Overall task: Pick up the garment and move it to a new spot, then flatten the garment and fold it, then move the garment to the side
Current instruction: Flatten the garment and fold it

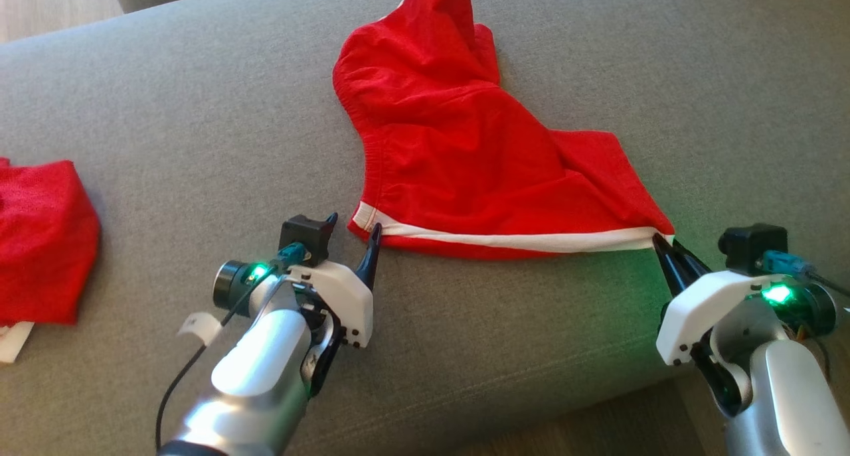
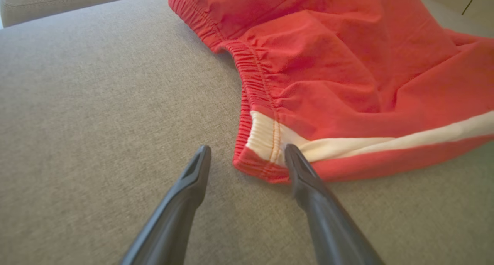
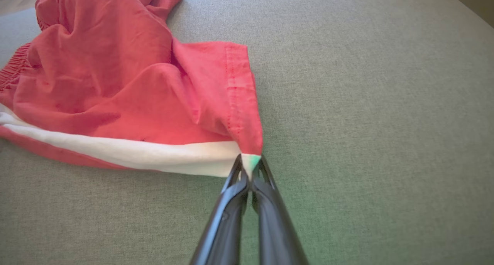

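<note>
The red garment (image 1: 465,144), a pair of shorts with a white stripe (image 1: 531,240) along its near edge, is lying rumpled across the middle of a grey sofa cushion (image 1: 166,124), its far end bunching up into a peak toward the back of the seat. The right gripper (image 1: 659,240) is pinching the right-hand corner of the garment (image 3: 115,83), and in the right wrist view its two dark fingers are pressing together on the tip of the stripe, so the right gripper (image 3: 250,168) is gripping the cloth where the stripe ends. The left gripper (image 1: 354,223) is hovering at the opposite corner with its jaws standing wide apart and holding nothing. In the left wrist view, one finger of the left gripper (image 2: 247,148) is sitting over the corner of the garment (image 2: 347,64) where the gathered waistband (image 2: 254,83) meets the stripe, while the other is pointing at bare cushion just beside it; whether that finger is touching the fabric cannot be told. A second red cloth (image 1: 40,243) is resting well apart at the cushion's left edge.
</note>
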Available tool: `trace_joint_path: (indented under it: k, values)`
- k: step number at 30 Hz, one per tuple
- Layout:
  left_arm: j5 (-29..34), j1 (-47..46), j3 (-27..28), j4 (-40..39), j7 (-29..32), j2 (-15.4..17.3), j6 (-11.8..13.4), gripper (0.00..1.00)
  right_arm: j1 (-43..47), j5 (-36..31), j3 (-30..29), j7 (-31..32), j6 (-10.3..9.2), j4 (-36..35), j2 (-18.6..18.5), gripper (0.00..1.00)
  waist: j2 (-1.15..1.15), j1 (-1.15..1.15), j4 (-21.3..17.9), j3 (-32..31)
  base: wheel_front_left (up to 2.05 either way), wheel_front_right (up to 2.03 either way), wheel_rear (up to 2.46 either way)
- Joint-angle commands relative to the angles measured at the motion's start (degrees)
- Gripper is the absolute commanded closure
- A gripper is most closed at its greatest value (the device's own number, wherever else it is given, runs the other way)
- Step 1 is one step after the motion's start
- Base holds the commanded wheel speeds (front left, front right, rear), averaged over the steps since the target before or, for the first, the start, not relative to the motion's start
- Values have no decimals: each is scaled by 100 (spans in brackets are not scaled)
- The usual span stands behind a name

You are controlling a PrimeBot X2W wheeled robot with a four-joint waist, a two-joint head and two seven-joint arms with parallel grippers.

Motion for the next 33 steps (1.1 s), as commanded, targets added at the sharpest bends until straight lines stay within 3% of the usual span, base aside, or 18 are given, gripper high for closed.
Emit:
trace_joint_path:
  k: [1,14,15,16,17,18,25,33]
  values:
    - [-60,-302,91,-94,-58,40,-19,0,-225,10,106,-49,-2,-162,-11,100,0,0,13,-9,0,0,0]
    - [-337,-496,-198,-17,-162,40,23,0,-255,17,129,-54,-2,-125,-10,100,0,0,33,20,0,0,0]
    - [-355,-502,-214,-13,-165,40,14,9,-252,18,130,-55,-2,-117,-10,100,0,0,32,19,0,0,0]
    - [-375,-508,-233,-5,-168,40,-2,52,-251,16,131,-56,-2,-107,-10,100,0,0,32,15,0,0,0]
    - [-392,-514,-252,4,-170,40,-13,82,-250,15,130,-56,-2,-98,-10,100,0,0,32,10,0,0,0]
    - [-409,-518,-270,13,-171,40,-21,100,-249,13,127,-57,-2,-89,-10,100,0,0,35,2,0,0,0]
    - [-412,-429,-247,-189,-178,40,111,100,-204,7,97,-68,-2,-24,-10,100,0,0,139,-147,0,0,0]
    - [-246,198,23,-1107,-179,165,153,100,-149,76,246,-426,-2,-69,-10,100,0,0,452,-654,0,0,0]
